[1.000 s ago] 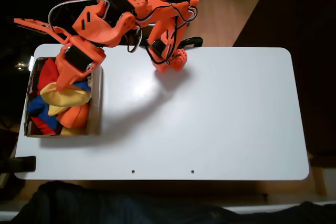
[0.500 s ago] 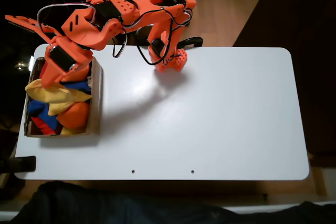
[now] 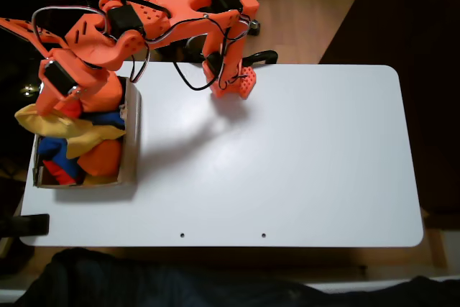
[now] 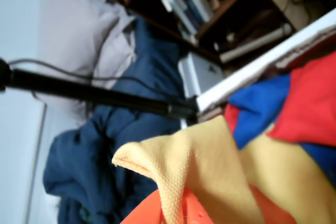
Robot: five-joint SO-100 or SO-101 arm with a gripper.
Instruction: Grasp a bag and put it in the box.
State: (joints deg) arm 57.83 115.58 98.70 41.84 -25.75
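Tool (image 3: pixel 44 109) grips the yellow bag (image 3: pixel 65 129), which drapes over the box's (image 3: pixel 131 141) left wall onto red and blue beanbags (image 3: pixel 52 149), at the worktop's (image 3: pixel 287 149) left end.

Apart from a dark mark like a letter "A" on the white box by the shelf in the wrist view, no readable text, label, brand, number or sign is showing in either view. In the fixed view, the orange arm (image 3: pixel 180 12), the box (image 3: pixel 131 141) and the white tabletop (image 3: pixel 287 156) are presenting plain, unmarked surfaces. In the wrist view, the bag (image 4: pixel 210 166) is showing bare woven fabric — no tag or print. The books on the shelf (image 4: pixel 194 3) behind it are appearing too blurred for any spine lettering to be read.
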